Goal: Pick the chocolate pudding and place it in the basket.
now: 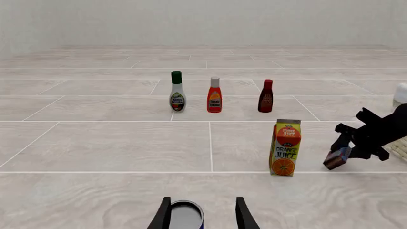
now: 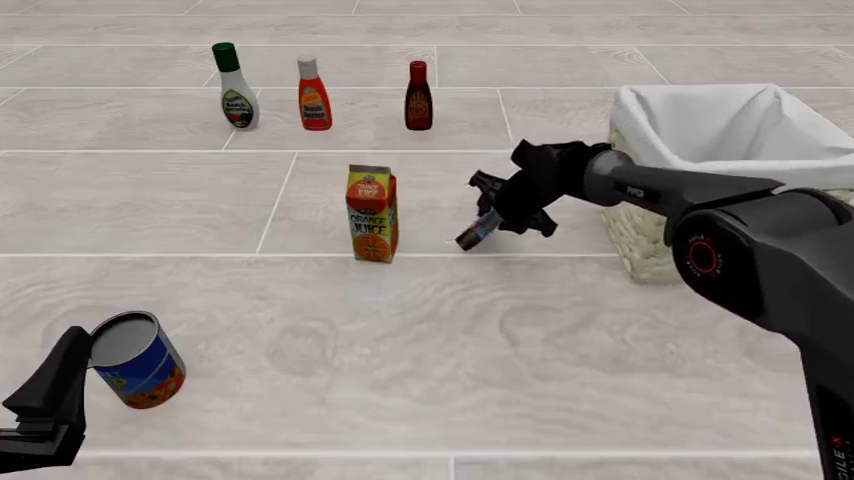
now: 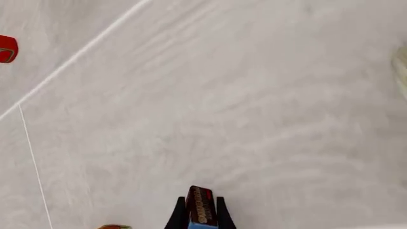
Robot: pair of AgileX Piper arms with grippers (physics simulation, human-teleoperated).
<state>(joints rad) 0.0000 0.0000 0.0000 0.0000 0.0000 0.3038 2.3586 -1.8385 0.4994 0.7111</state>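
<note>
Holding the chocolate pudding (image 2: 478,231) clamped in my right gripper (image 2: 489,222) on the floor (image 2: 441,350), I've yet to carry it into the basket (image 2: 641,240).

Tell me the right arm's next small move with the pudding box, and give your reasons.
Probably lift it up off the floor first. The right gripper is shut on the chocolate pudding, which rests tilted beside the orange juice carton and still seems to touch the floor. The basket stands to the arm's right, and its rim looks higher than the box, so lift is needed first.
</note>
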